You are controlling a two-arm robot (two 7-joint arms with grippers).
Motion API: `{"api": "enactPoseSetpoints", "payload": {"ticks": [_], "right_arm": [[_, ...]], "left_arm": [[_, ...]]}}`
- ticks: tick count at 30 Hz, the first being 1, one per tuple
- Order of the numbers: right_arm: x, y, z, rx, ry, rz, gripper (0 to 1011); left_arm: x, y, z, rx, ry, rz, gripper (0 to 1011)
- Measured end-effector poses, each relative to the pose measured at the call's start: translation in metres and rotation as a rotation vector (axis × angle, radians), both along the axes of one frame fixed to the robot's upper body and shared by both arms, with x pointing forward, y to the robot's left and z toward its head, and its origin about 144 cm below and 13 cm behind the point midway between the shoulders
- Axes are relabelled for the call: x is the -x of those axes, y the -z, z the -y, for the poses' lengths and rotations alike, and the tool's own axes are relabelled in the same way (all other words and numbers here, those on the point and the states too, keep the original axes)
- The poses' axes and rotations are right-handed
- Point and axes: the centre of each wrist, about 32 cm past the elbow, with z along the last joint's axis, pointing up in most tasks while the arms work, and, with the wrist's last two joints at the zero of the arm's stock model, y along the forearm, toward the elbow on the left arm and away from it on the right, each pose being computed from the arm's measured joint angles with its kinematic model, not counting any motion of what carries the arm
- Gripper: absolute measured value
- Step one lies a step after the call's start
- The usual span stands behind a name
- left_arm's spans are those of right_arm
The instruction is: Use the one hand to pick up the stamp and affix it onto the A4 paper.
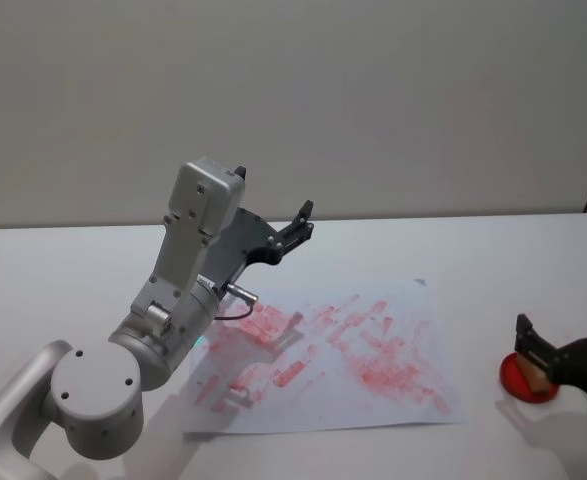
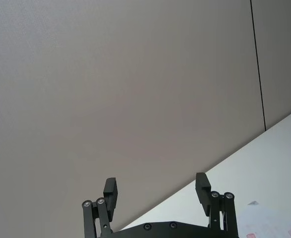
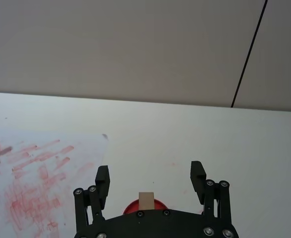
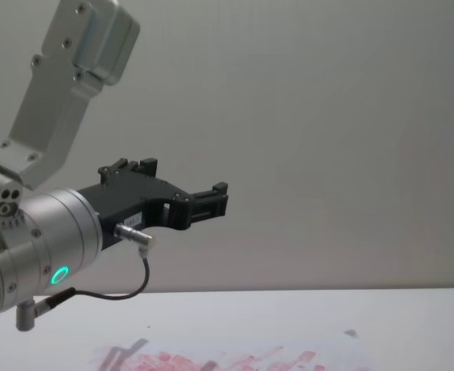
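The A4 paper (image 1: 343,360) lies in the middle of the white table, covered with red-pink prints; it also shows as the paper (image 3: 31,168) and the paper (image 4: 234,359). The stamp (image 3: 146,200), a small wooden block, stands on a round red ink pad (image 1: 525,382) at the right, seen in the head view as the stamp (image 1: 537,375). My right gripper (image 1: 563,322) hovers open just above it, one finger on each side, touching nothing; it is the gripper (image 3: 150,174) in its wrist view. My left gripper (image 1: 298,225) is held up in the air, open and empty.
The left arm's big grey links (image 1: 173,320) rise over the paper's left edge. A grey wall (image 1: 373,100) closes the table's far side. Bare table (image 1: 473,260) lies between the paper and the ink pad.
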Motion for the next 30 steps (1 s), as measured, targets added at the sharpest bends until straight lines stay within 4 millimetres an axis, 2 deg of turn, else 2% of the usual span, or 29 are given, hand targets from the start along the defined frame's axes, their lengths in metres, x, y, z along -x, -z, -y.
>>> {"api": "enactPoseSetpoints", "payload": {"ticks": [30], "right_arm": [[-0.006, 0.018, -0.006, 0.023, 0.013, -0.168, 985]], "left_arm": [[0.0, 0.0, 0.0, 0.0, 0.0, 0.0, 1001]]}}
